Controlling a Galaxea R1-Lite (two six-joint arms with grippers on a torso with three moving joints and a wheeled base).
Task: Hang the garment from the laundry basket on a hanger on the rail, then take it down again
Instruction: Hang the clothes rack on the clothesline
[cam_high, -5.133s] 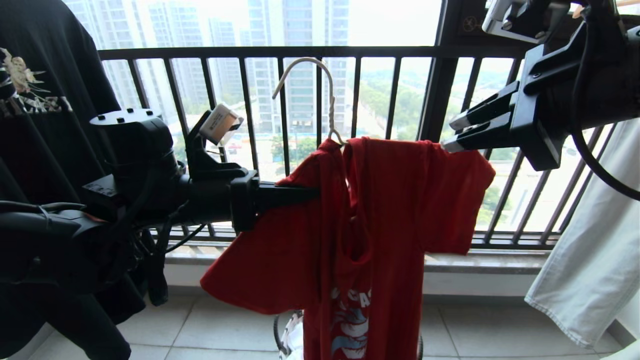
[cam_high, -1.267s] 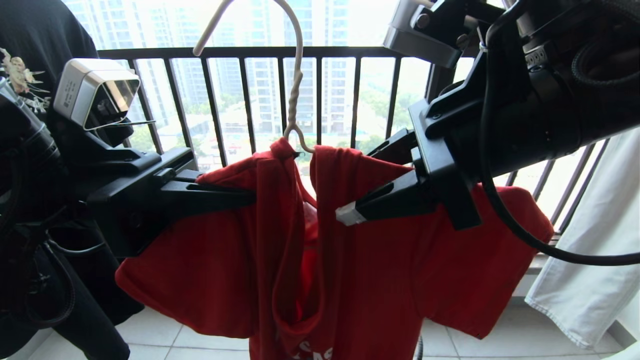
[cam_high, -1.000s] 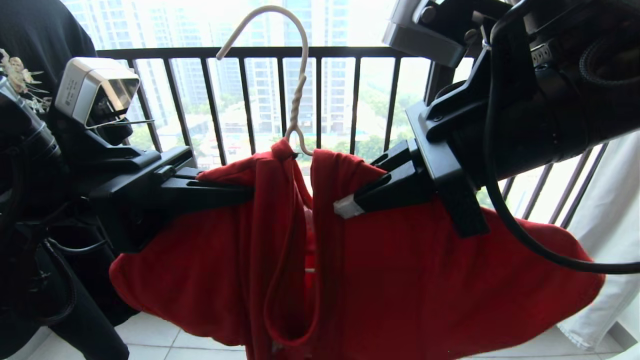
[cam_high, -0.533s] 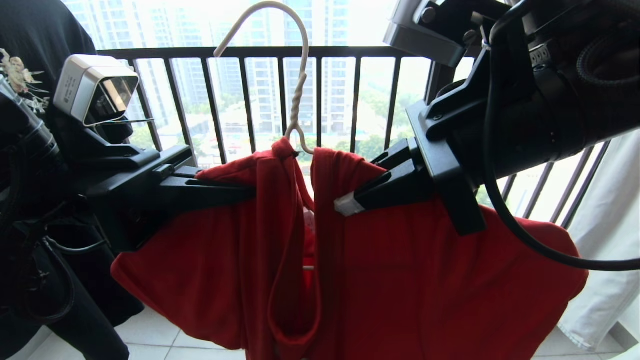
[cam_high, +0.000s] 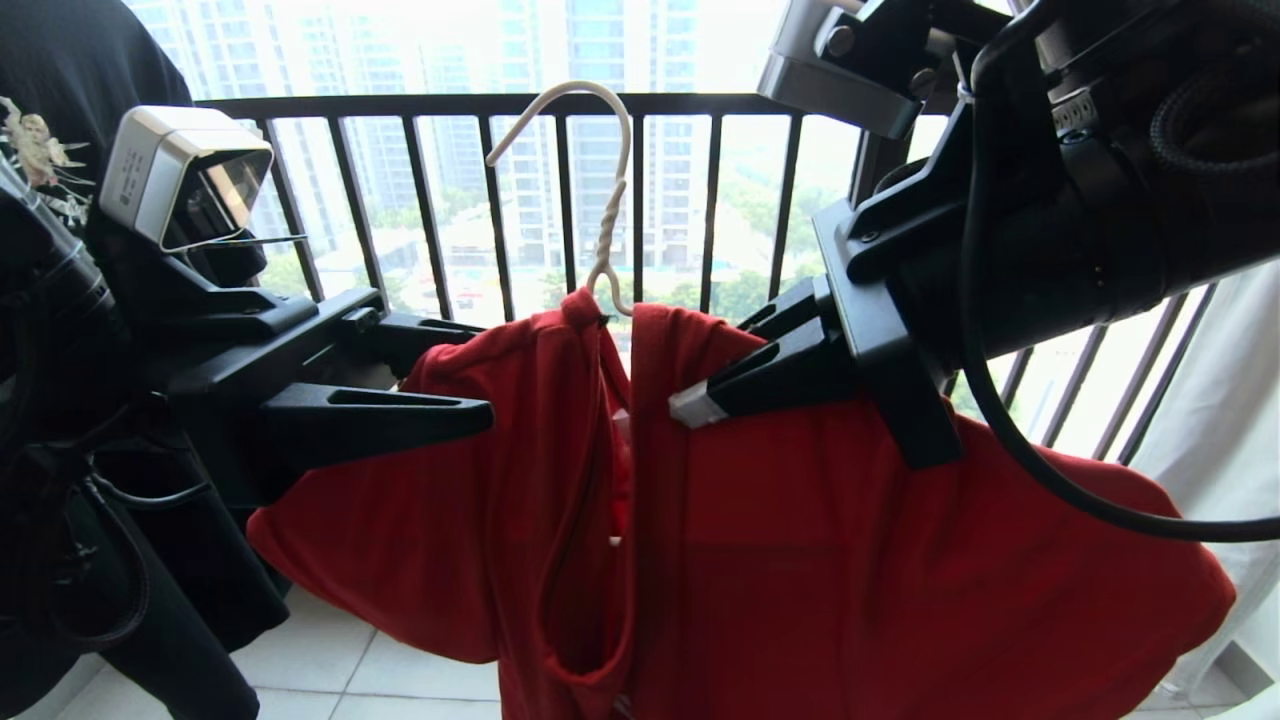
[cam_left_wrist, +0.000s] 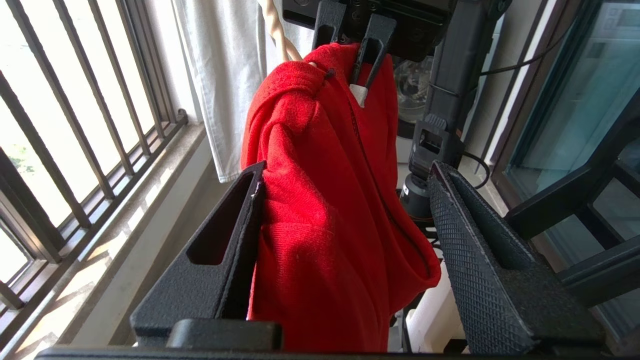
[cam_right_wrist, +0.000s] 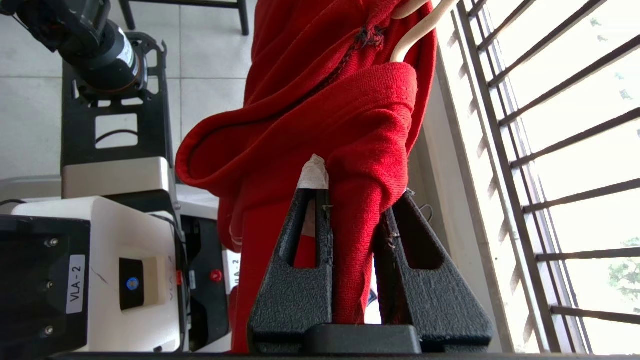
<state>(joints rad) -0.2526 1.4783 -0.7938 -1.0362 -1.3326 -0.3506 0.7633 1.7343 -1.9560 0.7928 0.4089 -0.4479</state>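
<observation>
The red garment (cam_high: 800, 560) hangs on the thin off-white hanger (cam_high: 613, 190), whose hook stands free in front of the window bars. My right gripper (cam_high: 725, 360) is shut on the garment's shoulder fold just right of the hanger neck; the right wrist view shows the cloth (cam_right_wrist: 340, 100) pinched between its fingers (cam_right_wrist: 357, 182). My left gripper (cam_high: 470, 370) is open at the other shoulder. In the left wrist view the cloth (cam_left_wrist: 310, 210) lies against one finger and the other finger stands apart (cam_left_wrist: 347, 170). The rail and the laundry basket are out of view.
A black barred window railing (cam_high: 700, 105) runs behind the garment. A black printed T-shirt (cam_high: 60, 100) hangs at the far left and a pale garment (cam_high: 1220, 400) at the far right. Tiled floor (cam_high: 340, 670) lies below, with my base (cam_right_wrist: 120, 210) under the arms.
My left gripper has opened and let go of the garment's shoulder. The hanger hook has sunk a little and swung right. The right gripper keeps its hold.
</observation>
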